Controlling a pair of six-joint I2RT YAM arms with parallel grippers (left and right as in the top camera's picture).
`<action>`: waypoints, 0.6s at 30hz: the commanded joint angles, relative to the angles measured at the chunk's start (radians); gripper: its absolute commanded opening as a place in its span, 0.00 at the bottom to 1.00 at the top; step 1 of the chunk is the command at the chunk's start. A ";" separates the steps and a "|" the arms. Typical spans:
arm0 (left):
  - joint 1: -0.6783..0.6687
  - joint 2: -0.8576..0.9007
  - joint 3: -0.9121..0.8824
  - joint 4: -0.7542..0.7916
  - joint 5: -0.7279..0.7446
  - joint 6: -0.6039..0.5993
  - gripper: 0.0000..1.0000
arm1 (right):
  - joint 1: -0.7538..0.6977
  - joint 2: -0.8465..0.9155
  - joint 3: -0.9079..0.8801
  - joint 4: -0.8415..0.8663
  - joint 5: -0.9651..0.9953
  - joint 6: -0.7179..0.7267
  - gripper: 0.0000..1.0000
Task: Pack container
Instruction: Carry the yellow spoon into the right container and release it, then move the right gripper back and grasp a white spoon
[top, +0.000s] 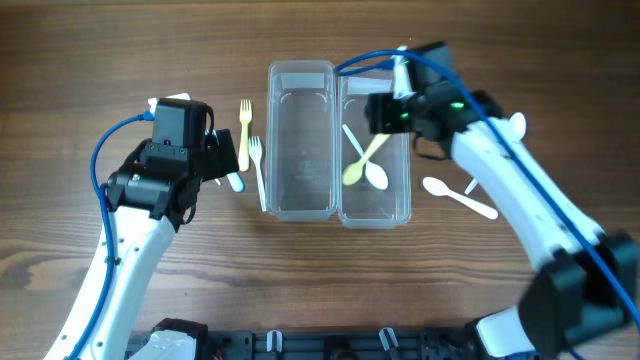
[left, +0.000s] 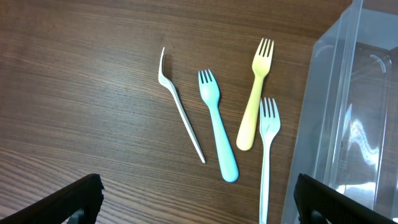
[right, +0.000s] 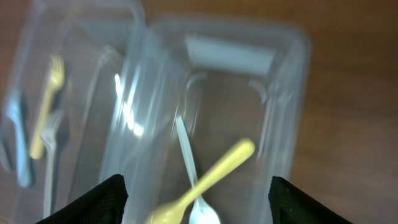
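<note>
Two clear containers stand side by side: the left one (top: 300, 140) is empty, the right one (top: 400, 205) holds a yellow spoon (top: 362, 160) crossed over a white spoon (top: 372, 170). My right gripper (right: 196, 199) is open above the right container, with both spoons below it. My left gripper (left: 196, 202) is open over bare table just left of the left container. In front of it lie a white fork (left: 180, 109), a blue fork (left: 217, 124), a yellow fork (left: 255, 93) and a white fork (left: 267, 149).
A white spoon (top: 458, 195) lies on the table right of the containers. Another white utensil end (top: 517, 124) shows behind the right arm. Both arms' bases stand at the table's front edge.
</note>
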 joint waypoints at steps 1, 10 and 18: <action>0.008 0.003 0.013 0.003 0.012 0.002 1.00 | -0.079 -0.129 0.046 -0.013 0.065 -0.174 0.54; 0.008 0.003 0.013 0.003 0.012 0.002 1.00 | -0.315 -0.123 -0.003 -0.146 0.041 -0.517 0.75; 0.008 0.003 0.013 0.003 0.012 0.002 1.00 | -0.393 0.032 -0.134 -0.134 -0.110 -0.875 0.56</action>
